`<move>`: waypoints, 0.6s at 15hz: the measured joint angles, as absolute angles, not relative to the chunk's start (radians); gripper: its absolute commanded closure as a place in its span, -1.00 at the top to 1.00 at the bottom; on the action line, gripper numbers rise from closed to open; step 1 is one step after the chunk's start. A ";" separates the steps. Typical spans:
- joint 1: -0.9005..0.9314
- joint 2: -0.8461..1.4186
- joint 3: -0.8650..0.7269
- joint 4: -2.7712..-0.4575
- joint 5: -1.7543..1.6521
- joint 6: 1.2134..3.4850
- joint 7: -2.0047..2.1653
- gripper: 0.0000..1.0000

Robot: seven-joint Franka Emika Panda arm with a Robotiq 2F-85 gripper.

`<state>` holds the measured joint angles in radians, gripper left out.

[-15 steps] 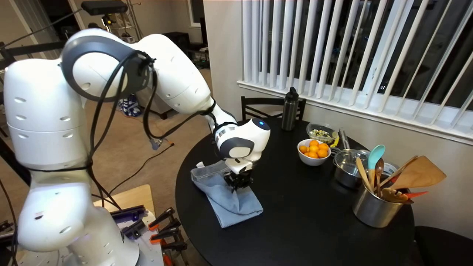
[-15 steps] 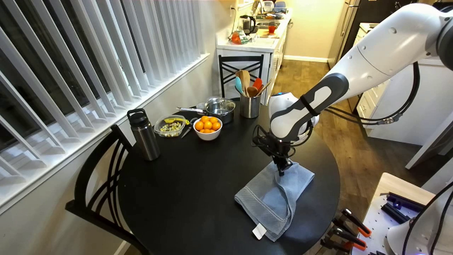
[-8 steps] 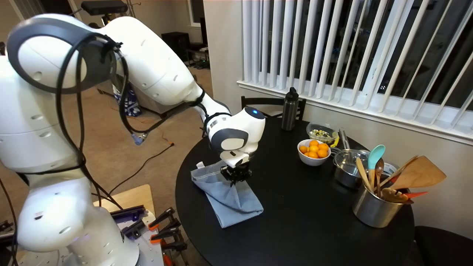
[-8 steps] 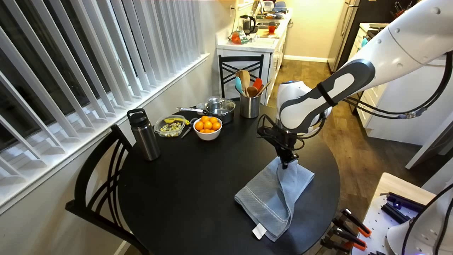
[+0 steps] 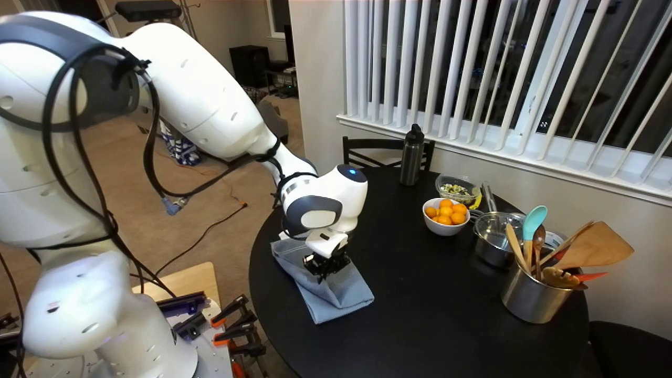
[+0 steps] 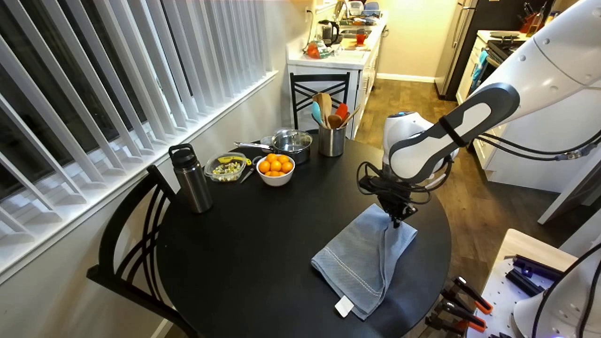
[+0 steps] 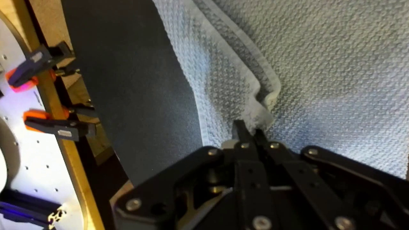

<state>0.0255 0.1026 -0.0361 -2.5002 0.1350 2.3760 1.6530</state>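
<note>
A folded blue-grey towel (image 5: 344,294) lies on the round black table (image 5: 420,315), and it also shows in the other exterior view (image 6: 352,263). A white tag (image 6: 344,306) sticks out at one of its corners. My gripper (image 5: 321,279) is low over the towel, pointing down, and shows in both exterior views (image 6: 396,223). In the wrist view the fingertips (image 7: 250,129) are nearly together with a bunched towel edge between them. The towel (image 7: 335,64) fills the right of that view, with a raised hem fold leading to the fingertips. The pinched part is partly hidden by the fingers.
A white bowl of oranges (image 5: 442,227), a clear food container (image 5: 446,185), a pot (image 5: 491,254), a steel utensil holder (image 5: 533,299) and a steel bottle (image 5: 412,157) stand on the table. Clamps (image 5: 233,325) are on the robot's base near the table edge.
My gripper rose slightly, then came lower and moved back toward the robot's base. The towel's pinched fold shifted with it; the rest of the towel and the other objects stayed put.
</note>
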 measured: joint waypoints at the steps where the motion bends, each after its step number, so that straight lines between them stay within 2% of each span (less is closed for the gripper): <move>1: 0.020 0.103 -0.042 -2.512 0.125 2.394 1.616 -0.95; 9: 0.003 0.103 -0.054 -2.561 0.131 2.454 1.334 -0.95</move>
